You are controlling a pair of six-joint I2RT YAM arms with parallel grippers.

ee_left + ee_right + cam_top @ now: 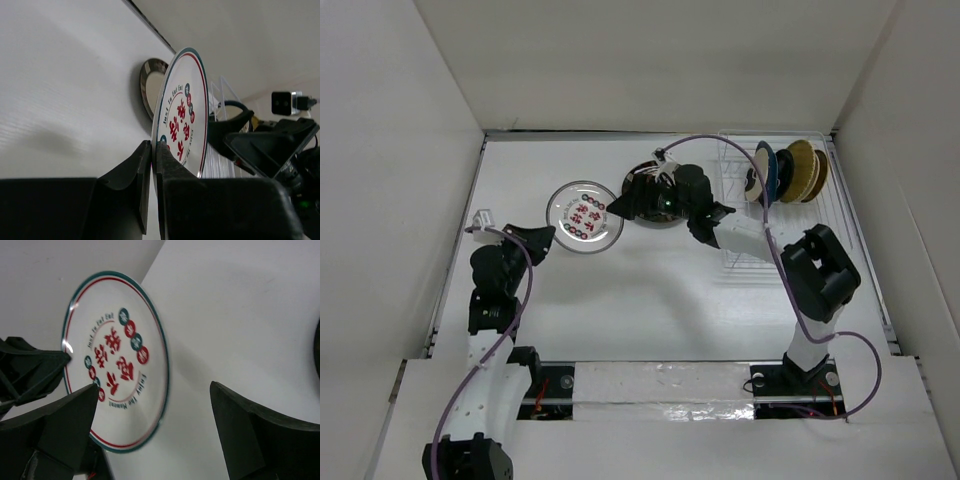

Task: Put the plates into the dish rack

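black fingers (135, 170) of the left claw (154, 147) are pinched tight on the rim of the white plate with red marks (182, 115), holding it tilted up off the counter (60, 75). the right claw (154, 387) hangs just beside that plate, jaws spread wide with nothing gripped, over a black-rimmed plate (150, 87) that lies flat. off in the far right corner, the dish rack (735, 160) has several plates (790, 172) standing on edge in it, well apart from the held one.
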